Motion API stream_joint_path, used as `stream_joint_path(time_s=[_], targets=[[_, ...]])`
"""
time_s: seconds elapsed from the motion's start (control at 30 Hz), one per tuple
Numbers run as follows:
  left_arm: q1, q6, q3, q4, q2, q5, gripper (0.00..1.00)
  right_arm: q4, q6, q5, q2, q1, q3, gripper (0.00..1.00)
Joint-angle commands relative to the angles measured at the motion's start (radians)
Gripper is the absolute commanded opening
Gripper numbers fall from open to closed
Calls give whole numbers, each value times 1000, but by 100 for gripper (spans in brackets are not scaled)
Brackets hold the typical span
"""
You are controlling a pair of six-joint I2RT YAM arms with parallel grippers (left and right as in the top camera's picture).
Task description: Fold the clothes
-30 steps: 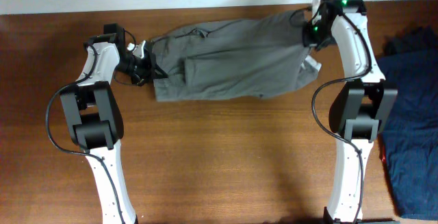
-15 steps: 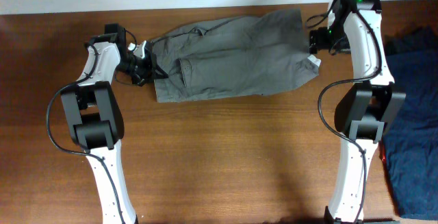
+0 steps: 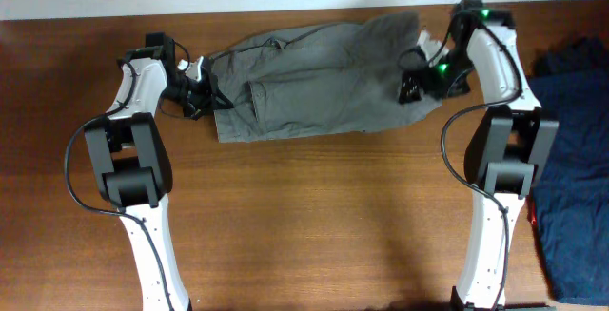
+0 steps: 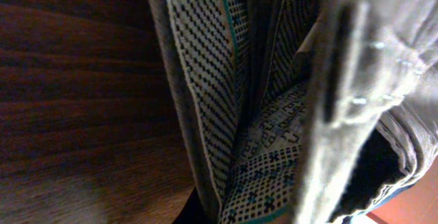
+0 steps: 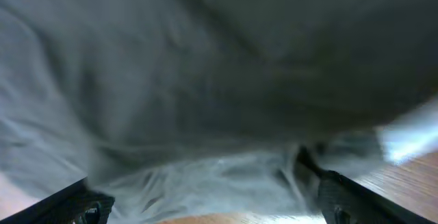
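Wooden table fills the overhead view. Grey garment lies spread flat along the table's far edge, approx midway btwn the left & right edges, long axis running left-right. One layer is folded over, w/ a seam line showing in its left half. Dark navy pile sits at the table's right edge, apart from the grey one.

Left arm comes up from the near edge on the left side & reaches the garment's left end. Right arm comes up on the right side & bends back inward over the garment's right end.

Left gripper is at the garment's left end, jaws pressed together, pinching the cloth edge, which pulls to a small peak there. Left wrist view is v. close on the waistband: grey outer cloth beside a dotted lining w/ teal piping, wood to the left, fingers hardly seen.

Right gripper is over the cloth near the garment's right end. Right wrist view is blurred: fingertips spread wide at the bottom corners, grey cloth filling the space beyond, nothing pinched. Small pale patch at the cloth's edge, too blurred to ID.
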Motion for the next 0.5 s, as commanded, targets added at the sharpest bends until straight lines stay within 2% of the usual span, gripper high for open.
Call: stream_joint_path(time_s=[0.0,0.1,0.13,0.2,0.37,0.4,0.47], targets=[[15,18,-5,-10,11,-97,1,29,-63,-30,2,5,-83,98],[15,18,-5,-10,11,-97,1,63,-63,-16,2,5,-116,92],[15,18,-5,-10,11,-97,1,68,-62,-3,2,4,-117,86],[15,18,-5,-10,11,-97,1,81,-56,31,2,4,-117,65],[15,20,-5,-10,11,-98,1,111,29,195,2,4,-116,30],[15,21,-4,-10,11,-98,1,114,49,237,1,4,-115,27],[16,21,-2,-10,11,-98,1,114,90,325,0,4,-113,26]])
